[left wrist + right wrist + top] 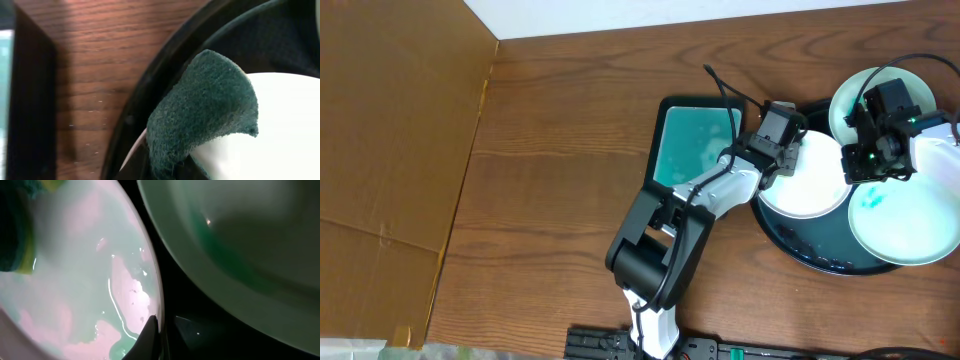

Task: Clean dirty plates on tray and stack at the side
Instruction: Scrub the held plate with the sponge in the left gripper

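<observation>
The round black tray [790, 245] at the right holds three white plates: one at the back [855, 95], one at the left [810, 185], and one at the front right [910, 225] with a teal smear. My left gripper [775, 150] is shut on a dark green scouring pad [200, 110], which rests on the left plate's [285, 135] back-left edge by the tray rim [150, 90]. My right gripper [865, 160] pinches the rim of this wet, teal-streaked plate [80, 280], with its finger [152, 332] on the edge. Another plate [240, 240] lies beside it.
A rectangular black-rimmed teal dish [695, 140] lies just left of the tray, under the left arm. A brown cardboard sheet [390, 140] covers the table's left side. The wooden table [550, 150] shows between them.
</observation>
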`<state>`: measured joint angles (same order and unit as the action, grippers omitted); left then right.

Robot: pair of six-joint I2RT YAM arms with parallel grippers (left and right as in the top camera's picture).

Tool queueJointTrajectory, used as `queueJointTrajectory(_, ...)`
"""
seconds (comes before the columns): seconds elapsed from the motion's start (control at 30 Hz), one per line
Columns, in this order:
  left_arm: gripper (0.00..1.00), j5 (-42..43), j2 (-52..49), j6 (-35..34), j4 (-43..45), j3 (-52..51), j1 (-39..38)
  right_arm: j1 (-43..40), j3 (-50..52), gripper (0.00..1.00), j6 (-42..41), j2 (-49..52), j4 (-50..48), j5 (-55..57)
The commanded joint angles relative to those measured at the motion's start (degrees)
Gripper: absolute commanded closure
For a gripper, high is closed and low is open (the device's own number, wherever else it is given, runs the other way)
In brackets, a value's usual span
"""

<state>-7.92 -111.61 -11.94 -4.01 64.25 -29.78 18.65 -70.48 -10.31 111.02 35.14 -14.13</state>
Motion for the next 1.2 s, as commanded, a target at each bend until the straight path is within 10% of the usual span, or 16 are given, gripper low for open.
queueJointTrajectory(0.0,0.93,-6.4,3.0,0.2,-1.1,-0.8,2.8,0.0,-0.2,0.98,0.1,0.3,1.3,0.8)
queueJointTrajectory(0.33,0.93,35.6,6.6,-2.1,-7.6,-0.9,2.8,0.0,-0.2,0.98,0.1,0.3,1.0,0.8)
queueJointTrajectory(0.6,0.93,33.9,2.6,-1.6,-8.0,-4.3,2.7,0.0,-0.2,0.98,0.1,0.3,1.0,0.8)
queueJointTrajectory(0.97,0.93,3.5,5.4,-1.6,-10.3,-4.7,2.8,0.0,-0.2,0.99,1.1,0.3,1.1,0.8)
queueJointTrajectory(1.17,0.93,2.8,13.5,-2.1,-9.9,-4.7,2.7,0.3,-0.2,0.99,1.2,0.2,1.1,0.8)
